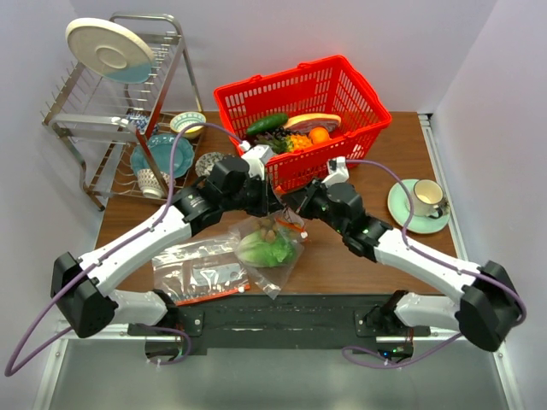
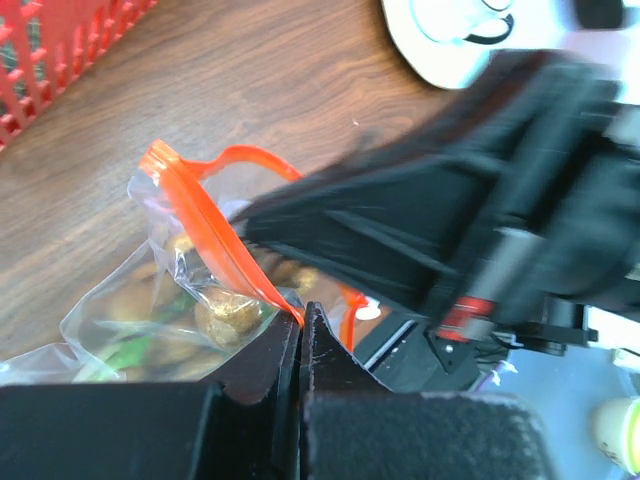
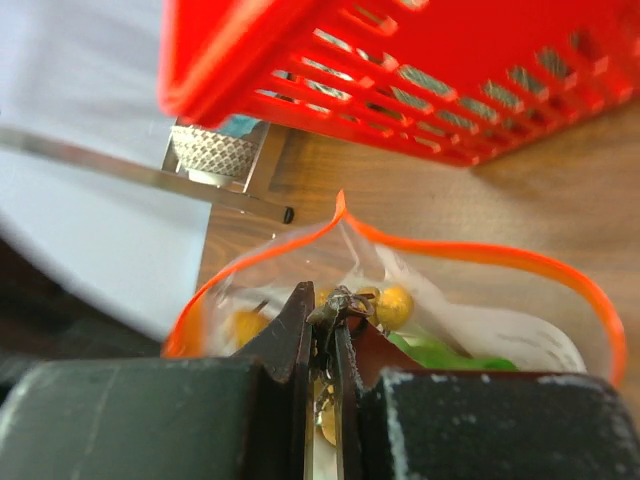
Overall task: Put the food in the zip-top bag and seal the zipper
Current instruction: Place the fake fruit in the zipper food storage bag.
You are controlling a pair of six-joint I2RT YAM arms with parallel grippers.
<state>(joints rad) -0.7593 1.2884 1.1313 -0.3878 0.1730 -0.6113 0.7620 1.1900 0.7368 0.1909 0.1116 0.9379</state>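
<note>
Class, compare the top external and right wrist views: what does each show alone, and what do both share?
Only the top view: the cucumber in the red basket, a second bag lying flat, the cup and saucer. Only the right wrist: the right end effector shut on the stem of a bunch of small yellow fruit at the zip-top bag's mouth, the zipper arching open. Both: the basket and cabbage.

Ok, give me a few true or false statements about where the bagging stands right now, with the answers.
1. The cucumber is inside the zip-top bag. False: it lies in the red basket.
2. The left hand is shut on the zipper. True.
3. The bag's mouth is sealed. False: the right wrist view shows it gaping open.
4. The cabbage is in the bag. True.
5. The right hand is wide open. False: it is shut at the bag's mouth.
</note>
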